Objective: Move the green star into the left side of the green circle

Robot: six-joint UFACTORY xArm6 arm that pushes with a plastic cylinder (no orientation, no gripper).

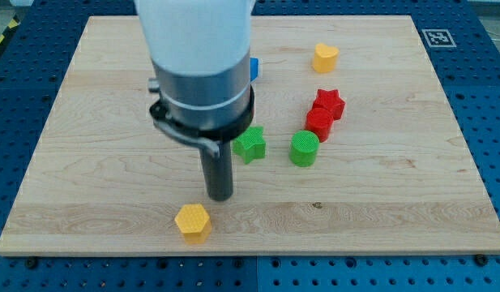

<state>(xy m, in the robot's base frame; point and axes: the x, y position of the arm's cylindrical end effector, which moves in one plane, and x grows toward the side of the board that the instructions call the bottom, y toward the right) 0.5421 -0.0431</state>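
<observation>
My tip (221,197), the lower end of a straight dark rod under a wide grey and white arm body, is resting on the pale wooden counter (87,162). There is no pincer on this arm, so nothing is standing apart, together or clamped; the rod is simply ending in a blunt point.

Just below my tip and slightly toward the view's left, a yellow hexagonal block (192,222) is sitting apart from it.

Up and toward the view's right of my tip, the green star-shaped block (250,144) is lying near the rod but not touching it. Further to the view's right, a short gap away, the green round block (304,149) is standing; the star is on its left side, the two not touching.

Just above the green circle, a red round block (319,123) and a red star block (329,103) are sitting pressed together.

Higher still, a yellow heart-shaped block (325,57) is lying alone. A blue block (254,67) is peeking out beside the arm body, its shape mostly hidden.
</observation>
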